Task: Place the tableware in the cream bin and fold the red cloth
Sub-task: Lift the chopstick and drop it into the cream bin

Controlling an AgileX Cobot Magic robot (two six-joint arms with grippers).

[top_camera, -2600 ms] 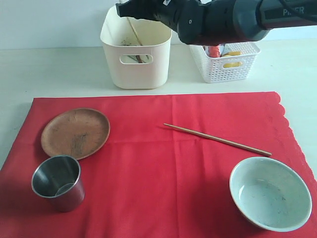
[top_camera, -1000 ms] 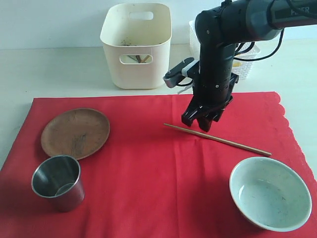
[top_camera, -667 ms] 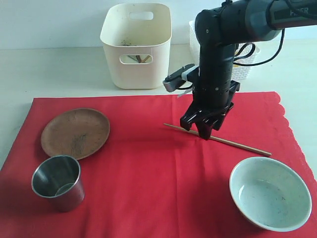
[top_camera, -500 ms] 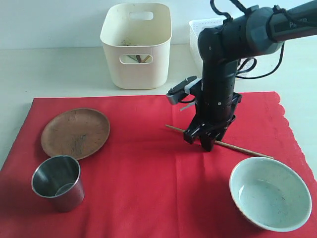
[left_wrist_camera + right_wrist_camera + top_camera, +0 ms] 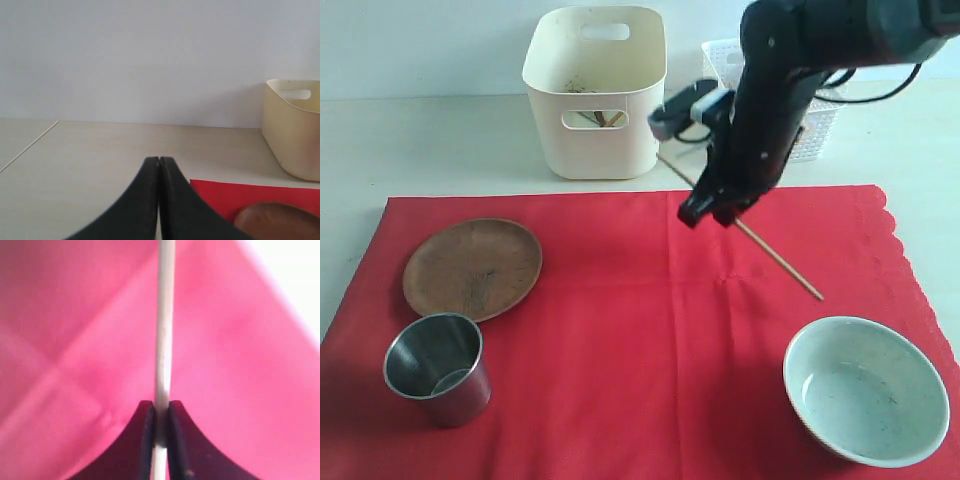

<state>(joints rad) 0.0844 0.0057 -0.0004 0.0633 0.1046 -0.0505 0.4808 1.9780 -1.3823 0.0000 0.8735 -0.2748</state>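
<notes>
The right pincer (image 5: 706, 212) hung in the air with its tips pointing down and a little to one side. Its two dark fingers were pinched tight on a thin chopstick (image 5: 782, 264). The right wrist view showed the same grip. There the right pincer (image 5: 160, 409) had its jaws pressed against either side of the chopstick (image 5: 165, 315), which ran straight out ahead of the tips and showed again behind them. Above the pincer the black right arm (image 5: 775, 90) rose steeply and bent over at the top. A small grey-and-white box (image 5: 688, 108) sat on the wrist just above the fingers. The left pincer (image 5: 159, 161) was closed on nothing, with its fingers touching along their length and pointing out level.
</notes>
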